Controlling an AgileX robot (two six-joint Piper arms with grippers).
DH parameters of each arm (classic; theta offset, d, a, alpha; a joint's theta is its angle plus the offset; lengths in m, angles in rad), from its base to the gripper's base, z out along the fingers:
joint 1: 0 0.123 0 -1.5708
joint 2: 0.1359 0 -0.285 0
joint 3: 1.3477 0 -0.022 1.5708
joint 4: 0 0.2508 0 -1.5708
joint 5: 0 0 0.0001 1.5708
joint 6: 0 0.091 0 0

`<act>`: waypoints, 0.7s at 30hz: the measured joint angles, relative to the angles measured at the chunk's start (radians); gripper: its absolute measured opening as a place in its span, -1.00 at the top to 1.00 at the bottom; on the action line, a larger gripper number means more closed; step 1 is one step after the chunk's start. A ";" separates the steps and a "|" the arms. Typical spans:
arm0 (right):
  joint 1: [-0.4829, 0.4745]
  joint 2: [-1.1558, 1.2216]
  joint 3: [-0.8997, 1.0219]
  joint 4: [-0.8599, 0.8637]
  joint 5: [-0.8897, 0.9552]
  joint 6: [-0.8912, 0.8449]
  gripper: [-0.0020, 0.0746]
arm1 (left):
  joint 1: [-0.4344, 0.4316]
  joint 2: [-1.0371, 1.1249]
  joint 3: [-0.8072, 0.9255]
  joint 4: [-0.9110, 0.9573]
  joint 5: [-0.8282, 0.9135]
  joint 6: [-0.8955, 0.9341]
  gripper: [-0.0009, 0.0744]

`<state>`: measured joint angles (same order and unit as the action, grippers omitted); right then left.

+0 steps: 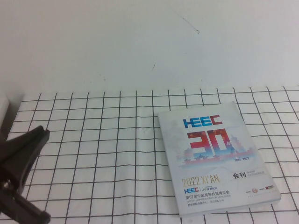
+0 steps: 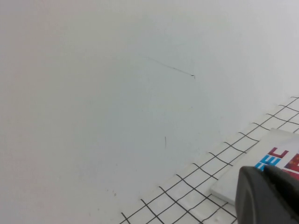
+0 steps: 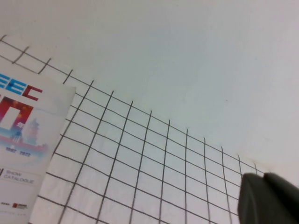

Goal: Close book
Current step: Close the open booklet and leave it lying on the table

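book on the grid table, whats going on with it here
The pale, glossy paperback catalogue with "HEEC 30" on its cover lies closed and flat on the white cloth with black grid lines, on the robot's right side. Nothing is holding it. The left gripper is off to the book's left and clear of it. The right gripper is out past the book's right side, also not touching it. The closing looks already done.

Closed book (image 3: 23, 135) on a gridded cloth (image 3: 154, 158)
Cover up, lying flat; white wall (image 3: 187, 56) behind; right gripper (image 3: 265, 183) over the cloth, well apart from the book
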<state>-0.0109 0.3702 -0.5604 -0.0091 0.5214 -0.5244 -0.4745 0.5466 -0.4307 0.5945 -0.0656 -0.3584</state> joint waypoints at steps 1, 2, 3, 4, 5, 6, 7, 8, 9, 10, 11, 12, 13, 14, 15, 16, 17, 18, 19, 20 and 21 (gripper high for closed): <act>0.000 -0.033 0.034 0.009 -0.016 0.002 0.95 | 0.000 -0.021 0.028 0.006 -0.019 0.000 0.99; 0.000 -0.059 0.059 0.024 -0.027 0.002 0.95 | 0.000 -0.035 0.048 0.008 -0.030 0.000 0.99; 0.000 -0.092 0.088 0.045 -0.038 0.002 0.95 | 0.000 -0.049 0.071 0.008 -0.035 0.000 0.99; 0.000 -0.123 0.115 0.072 -0.046 0.002 0.95 | 0.000 -0.059 0.090 0.008 -0.037 0.000 0.99; 0.000 -0.148 0.134 0.094 -0.054 0.002 0.95 | 0.000 -0.063 0.107 0.008 -0.037 0.000 0.99; 0.000 -0.177 0.156 0.123 -0.056 0.002 0.95 | 0.000 -0.065 0.118 0.008 -0.035 0.000 0.99; 0.000 -0.204 0.176 0.148 -0.056 0.002 0.95 | 0.000 -0.065 0.132 0.008 -0.028 0.000 0.99; 0.000 -0.227 0.193 0.170 -0.056 0.002 0.95 | 0.000 -0.065 0.138 0.007 -0.026 0.000 0.99; 0.000 -0.247 0.210 0.185 -0.059 0.002 0.95 | 0.000 -0.065 0.147 0.007 -0.020 0.000 0.99; 0.000 -0.263 0.226 0.196 -0.058 0.002 0.95 | 0.000 -0.065 0.152 0.007 -0.019 0.000 0.99; 0.000 -0.272 0.238 0.201 -0.058 0.002 0.95 | 0.000 -0.065 0.155 0.007 -0.019 0.000 0.99; 0.000 -0.278 0.252 0.203 -0.056 0.002 0.95 | 0.000 -0.065 0.155 0.007 -0.019 -0.002 0.99; 0.000 -0.282 0.261 0.205 -0.050 0.002 0.95 | 0.000 -0.065 0.155 0.007 -0.022 -0.004 0.99; 0.000 -0.282 0.268 0.207 -0.037 0.002 0.95 | 0.000 -0.065 0.155 0.007 -0.023 -0.004 0.99; 0.000 -0.282 0.277 0.209 -0.021 0.002 0.95 | 0.000 -0.065 0.155 0.007 -0.026 -0.004 0.99; 0.000 -0.282 0.282 0.211 0.000 0.002 0.95 | 0.000 -0.065 0.155 0.007 -0.027 -0.002 0.99; 0.000 -0.282 0.286 0.213 0.027 0.002 0.95 | 0.000 -0.065 0.155 0.007 -0.030 -0.002 0.99; 0.000 -0.282 0.291 0.212 0.047 0.002 0.95 | 0.000 -0.065 0.155 0.007 -0.030 0.000 0.99; 0.000 -0.282 0.295 0.215 0.061 0.002 0.95 | 0.000 -0.065 0.155 0.007 -0.032 0.000 0.99; 0.000 -0.282 0.298 0.218 0.066 0.002 0.95 | 0.000 -0.065 0.155 0.007 -0.032 0.000 0.99; 0.000 -0.282 0.303 0.218 0.068 0.002 0.95 | 0.000 -0.065 0.155 0.007 -0.032 0.000 0.99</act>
<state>-0.0109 0.0878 -0.2577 0.2091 0.5896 -0.5222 -0.4745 0.4814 -0.2761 0.6010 -0.0974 -0.3587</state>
